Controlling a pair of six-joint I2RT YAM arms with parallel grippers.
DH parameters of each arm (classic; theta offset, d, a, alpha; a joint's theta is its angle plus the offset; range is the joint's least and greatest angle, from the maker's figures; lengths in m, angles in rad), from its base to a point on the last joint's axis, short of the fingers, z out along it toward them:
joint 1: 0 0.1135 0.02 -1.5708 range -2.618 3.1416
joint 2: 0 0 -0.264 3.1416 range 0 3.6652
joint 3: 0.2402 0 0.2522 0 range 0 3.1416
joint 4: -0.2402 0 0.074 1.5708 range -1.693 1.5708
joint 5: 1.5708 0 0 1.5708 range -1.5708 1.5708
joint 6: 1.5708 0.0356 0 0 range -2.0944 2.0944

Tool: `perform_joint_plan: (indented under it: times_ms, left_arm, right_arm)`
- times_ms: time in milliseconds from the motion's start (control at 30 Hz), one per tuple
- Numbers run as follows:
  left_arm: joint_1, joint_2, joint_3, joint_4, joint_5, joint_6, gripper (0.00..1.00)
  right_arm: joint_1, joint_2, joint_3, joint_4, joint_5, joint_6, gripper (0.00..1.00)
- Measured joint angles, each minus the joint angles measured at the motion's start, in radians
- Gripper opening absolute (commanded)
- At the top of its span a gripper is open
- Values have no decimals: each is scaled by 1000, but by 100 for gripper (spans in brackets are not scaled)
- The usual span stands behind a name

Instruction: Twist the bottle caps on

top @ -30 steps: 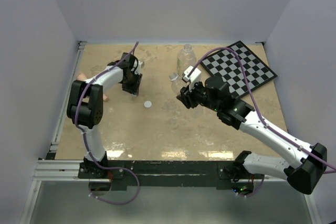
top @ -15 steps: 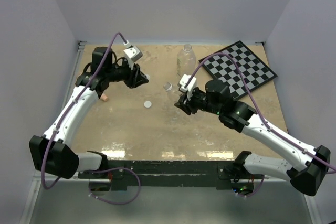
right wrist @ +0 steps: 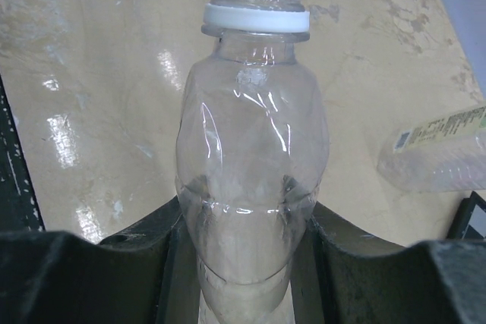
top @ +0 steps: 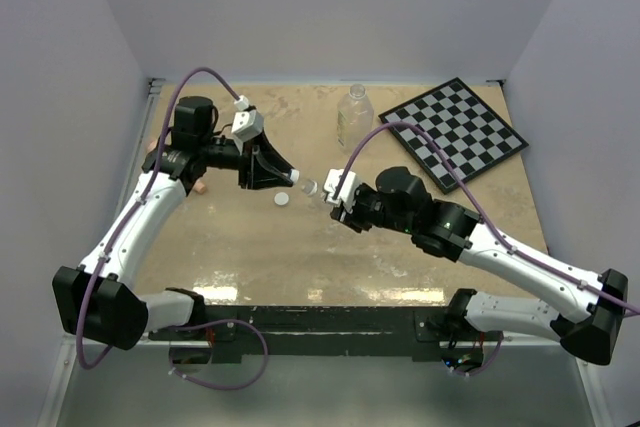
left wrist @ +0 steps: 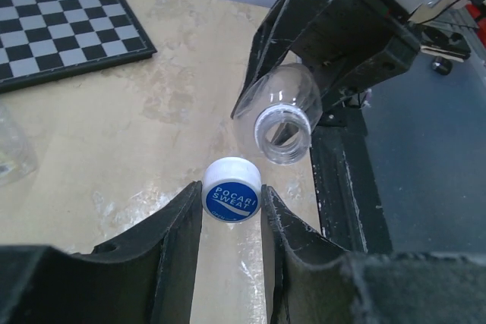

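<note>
Left gripper pinches the cap, right gripper clamps the bottle — its mouth at one o'clock of the cap; meeting askew risks cross-threading.

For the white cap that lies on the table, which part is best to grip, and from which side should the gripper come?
Grip the white cap across its round rim, on two opposite sides, coming straight down from above. It lies flat on the table, low and disc-like, so a sideways approach would probably find too little wall to pinch. Nothing stands against it.
</note>
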Motion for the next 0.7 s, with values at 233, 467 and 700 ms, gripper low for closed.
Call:
perform_joint_plan:
  times_ms: [233,467,700]
  left_arm:
    - [0,0,0,-7,69,0,0]
    - [-32,0,2,-55,47,4,0]
    - [-62,2,52,-120,6,14,0]
  right_arm:
    - [40,0,0,-2,106,-28,35]
    - [64,19,0,-3,167,-47,35]
    - [91,42,0,-9,210,-56,35]
